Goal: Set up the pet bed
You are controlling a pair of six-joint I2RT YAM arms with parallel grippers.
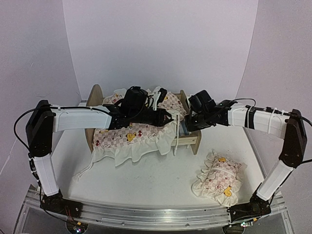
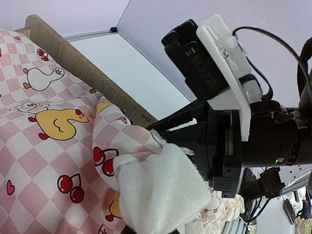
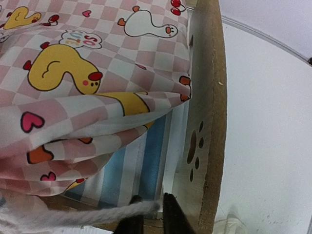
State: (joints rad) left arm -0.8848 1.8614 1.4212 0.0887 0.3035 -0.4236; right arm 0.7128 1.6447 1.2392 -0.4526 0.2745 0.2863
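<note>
Quilt-spreading looks to be the step in hand: the pet bed (image 1: 93,107) stands mid-worktop (image 1: 161,180) with the frilled quilt (image 1: 131,134) draped over it and spilling over its near side. The matching pillow (image 1: 218,178) lies on the worktop, off the bed's right near corner.

The left gripper (image 1: 169,117) reaches across the bed, jaws closed on a bunch of the quilt's white frill. At the bed's right end the right gripper (image 3: 148,217) sits low by the headboard (image 3: 209,97), jaws a little apart. A pale cord (image 3: 97,214) ends in the gap and does not look pinched.

To do this well, I would draw the frill corner up to the headboard and lay it flat. The striped base (image 3: 141,165) shows bare under the lifted edge beside the paw-print cutouts (image 3: 195,146). The right arm should back straight away from the bed so the cord slips free – a snag there would likely drag the quilt askew. The cloth is limp, so a slow, level pull should prevent new folds.

For writing, the quilt's print has a small bubble of lettering (image 3: 80,38), upside down in the right wrist view. "SO" is readable and the second word is too small to be sure of. No brand or label is legible on the arms.
</note>
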